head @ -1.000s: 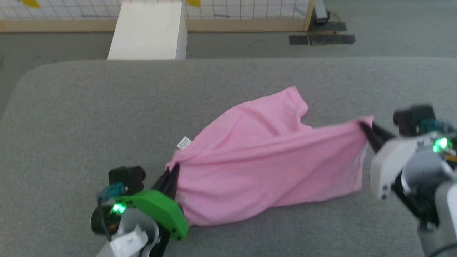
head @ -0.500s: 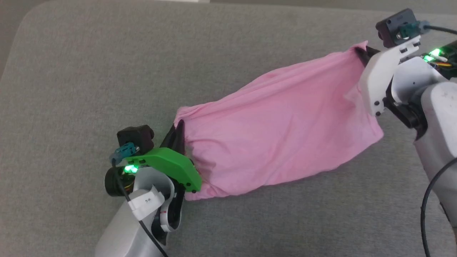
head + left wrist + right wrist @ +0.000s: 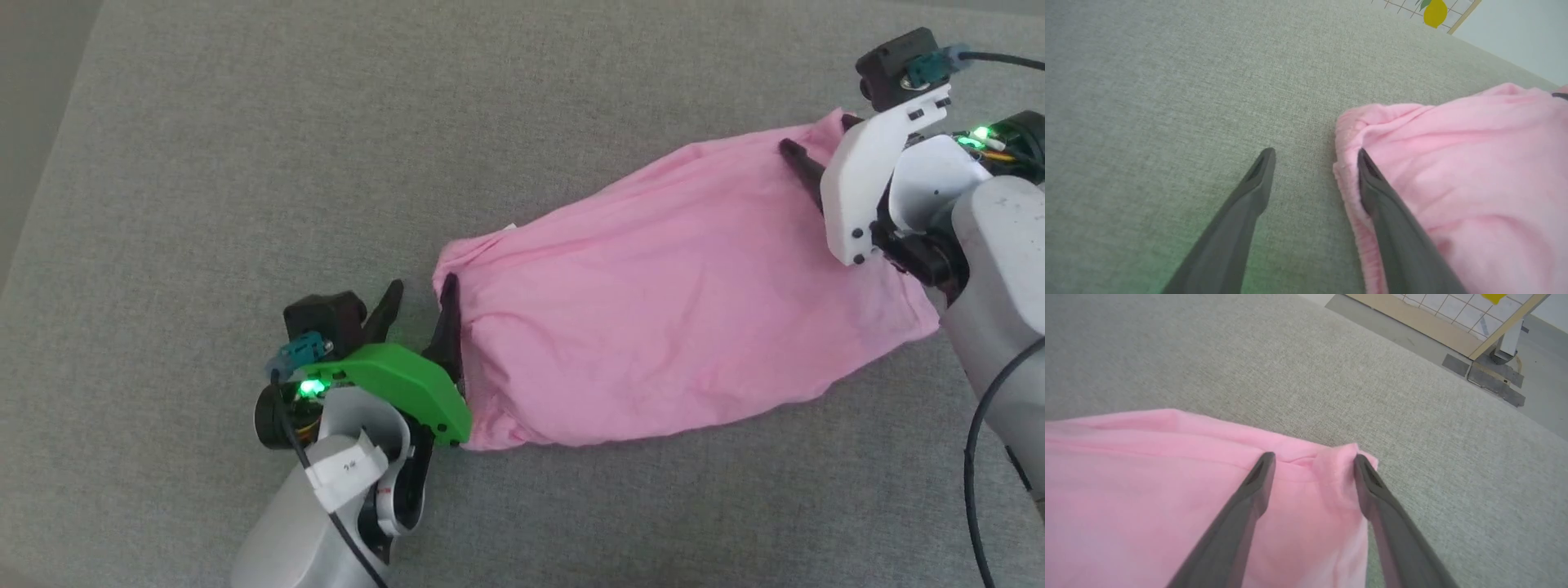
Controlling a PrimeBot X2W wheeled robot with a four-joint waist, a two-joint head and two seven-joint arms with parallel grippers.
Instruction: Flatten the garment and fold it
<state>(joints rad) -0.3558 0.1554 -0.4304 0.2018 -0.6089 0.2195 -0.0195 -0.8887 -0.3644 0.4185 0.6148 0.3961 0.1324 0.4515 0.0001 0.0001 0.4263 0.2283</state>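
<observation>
Both grippers have let go since a moment ago. The left gripper [image 3: 422, 286] stands open, 1 finger on the gathered hem of the plain light-pink thin knit garment [image 3: 669, 302]. The right gripper [image 3: 819, 135] is open over the opposite corner. The garment lies slack on the grey woven fabric surface [image 3: 245, 163].

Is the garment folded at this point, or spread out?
Folded over, not spread out: the garment lies long and rumpled on the grey surface, gathered hem at one end. How many layers underneath, cannot tell.

Even bright diffuse light, soft shadows; wrist views wide-angle distorted.
</observation>
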